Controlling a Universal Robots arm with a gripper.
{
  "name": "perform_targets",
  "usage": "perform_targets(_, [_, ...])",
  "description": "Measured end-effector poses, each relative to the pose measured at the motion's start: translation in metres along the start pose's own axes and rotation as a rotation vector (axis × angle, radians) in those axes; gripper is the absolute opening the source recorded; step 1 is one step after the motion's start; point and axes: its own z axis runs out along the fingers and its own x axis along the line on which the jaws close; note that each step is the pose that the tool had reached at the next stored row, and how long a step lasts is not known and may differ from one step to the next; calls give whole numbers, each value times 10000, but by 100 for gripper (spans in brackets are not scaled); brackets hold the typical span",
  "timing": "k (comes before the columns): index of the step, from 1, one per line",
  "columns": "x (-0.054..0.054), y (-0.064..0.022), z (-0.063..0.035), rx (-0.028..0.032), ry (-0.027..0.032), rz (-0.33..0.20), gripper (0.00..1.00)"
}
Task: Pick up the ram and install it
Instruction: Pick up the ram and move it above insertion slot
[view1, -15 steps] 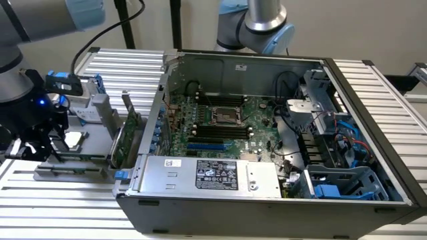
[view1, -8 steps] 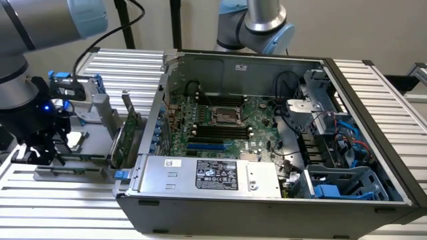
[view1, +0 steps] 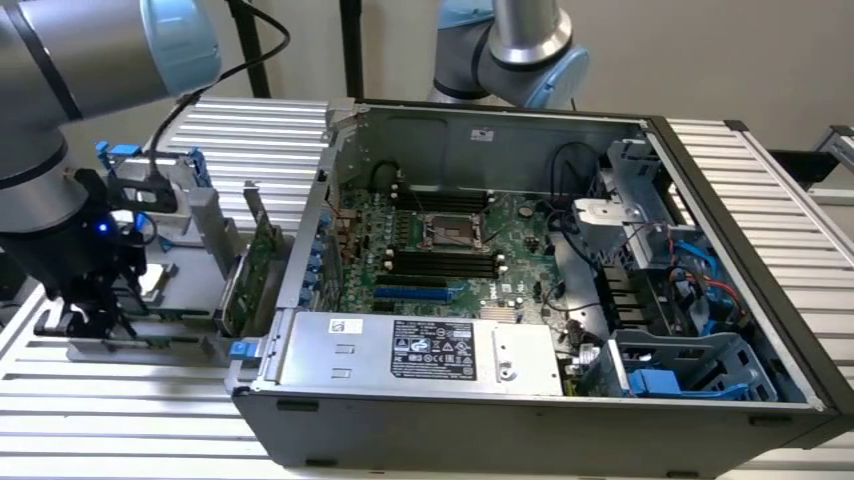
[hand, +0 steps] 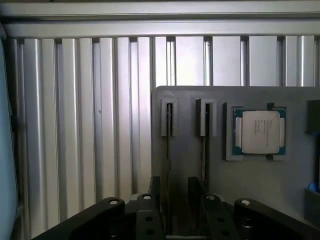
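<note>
**Now: gripper over the parts holder, ram still in its slot**

Wrist view: the gripper (hand: 174, 181) hangs over the grey holder (hand: 187, 150), which lies on the ribbed aluminium table (hand: 75, 125). The two black fingers (hand: 155, 192) are spread apart, with bare holder showing between them. They grip nothing.

The ram (hand: 169, 150) reads as a thin dark strip standing edge-on in a narrow holder slot, and the line of that slot runs between the fingers. The chips cannot be made out from this angle. The neighbouring slot (hand: 205, 145) shows a similar thin strip just outside one finger. I cannot tell whether the fingers touch either strip.

A processor (hand: 260, 131) sits in a square recess just beside the slots.

Exterior view: the arm is down at the exterior view's left, beside the open computer case (view1: 534, 420). A green expansion card (view1: 254, 265) stands between the arm and the case. The black memory slots (view1: 434, 265) on the motherboard (view1: 514, 215) lie well apart from the gripper.
</note>
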Motion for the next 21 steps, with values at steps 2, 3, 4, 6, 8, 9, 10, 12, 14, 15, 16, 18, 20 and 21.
perform_targets(2, [1,-1,36,-1,2,-28,100])
perform_targets(3, [1,-2,53,-2,3,-43,100])
perform_targets(4, [1,-2,73,-2,4,-57,100])
perform_targets(6, [2,-4,108,-2,4,-81,100])
perform_targets(8, [3,-7,146,1,4,-98,100])
perform_targets(9, [3,-8,163,3,4,-106,100])
perform_targets(10, [3,-9,180,5,5,-115,100])
perform_targets(12, [5,-11,214,16,5,-135,100])
perform_targets(14, [7,-14,239,29,7,-159,100])
perform_targets(15, [9,-15,251,42,7,-169,100])
perform_targets(16, [10,-16,261,57,7,-178,100])
perform_targets(18, [13,-22,278,90,6,-194,100])
perform_targets(20, [16,-32,286,111,7,-207,100])
perform_targets(21, [17,-34,286,111,7,-209,100])
